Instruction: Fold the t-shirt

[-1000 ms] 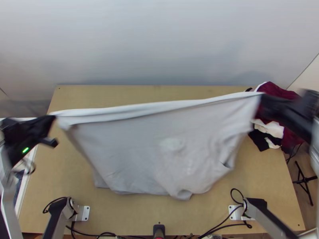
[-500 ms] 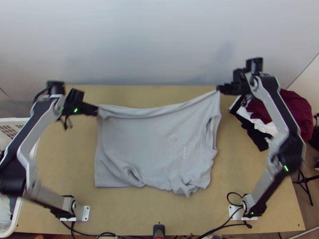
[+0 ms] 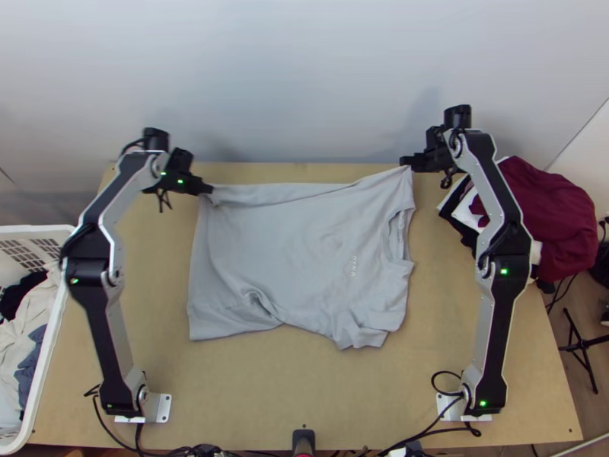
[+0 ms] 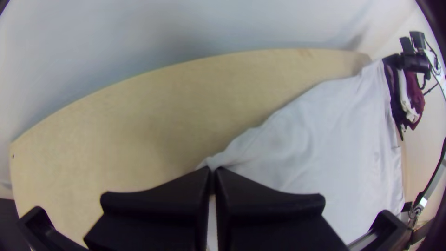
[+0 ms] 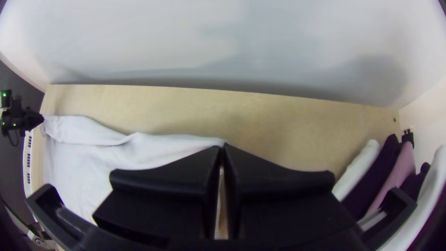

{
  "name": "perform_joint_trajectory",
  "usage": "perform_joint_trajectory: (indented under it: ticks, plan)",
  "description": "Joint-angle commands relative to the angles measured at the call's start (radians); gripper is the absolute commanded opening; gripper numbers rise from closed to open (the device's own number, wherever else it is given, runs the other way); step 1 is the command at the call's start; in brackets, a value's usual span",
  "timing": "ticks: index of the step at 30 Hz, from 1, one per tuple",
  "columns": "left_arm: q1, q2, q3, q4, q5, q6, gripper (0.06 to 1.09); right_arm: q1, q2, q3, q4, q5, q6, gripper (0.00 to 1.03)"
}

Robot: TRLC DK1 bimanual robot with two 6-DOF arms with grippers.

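Note:
The light grey t-shirt (image 3: 297, 251) lies on the table, mostly spread, with wrinkles near its lower edge and the neck opening toward the right. At its far left corner my left gripper (image 3: 209, 189) is shut on the cloth, and my right gripper (image 3: 405, 161) is shut on the far right corner, a little raised. In the left wrist view the fingers of the left gripper (image 4: 213, 171) pinch the edge of the t-shirt (image 4: 325, 135). The right wrist view has the right gripper (image 5: 222, 148) closed on a corner of the t-shirt (image 5: 79, 158).
A pile of dark red, white and black clothes (image 3: 544, 213) sits at the table's right edge. A white basket (image 3: 46, 365) with clothes stands at the left. The wall (image 3: 304, 84) rises behind the table's far edge.
The t-shirt has come down onto the table and shifted toward the far edge. Both grippers have moved inward with its corners, the left one also toward the far side.

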Motion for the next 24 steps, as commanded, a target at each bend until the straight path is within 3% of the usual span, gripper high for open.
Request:
perform_joint_trajectory:
  ticks: [1, 19, 21, 22, 24]
  plan:
    - [-0.043, 0.121, 0.134, -0.109, -0.018, 0.064, 0.09, -0.008, 0.060, 0.029, 0.005, 0.009, -0.019, 0.03]
    - [0.058, 0.233, 0.267, -0.155, -0.017, 0.031, 0.15, 0.000, 0.082, 0.035, 0.021, 0.009, -0.013, 0.03]
    - [0.052, 0.231, 0.269, -0.172, -0.014, 0.044, 0.29, 0.000, 0.079, 0.036, 0.021, 0.007, -0.013, 0.05]
    - [0.048, 0.226, 0.270, -0.194, -0.010, 0.058, 0.44, 0.001, 0.076, 0.036, 0.021, 0.009, -0.013, 0.12]
    - [0.039, 0.208, 0.269, -0.238, -0.006, 0.061, 0.88, 0.004, 0.057, 0.030, 0.008, 0.009, -0.014, 0.41]
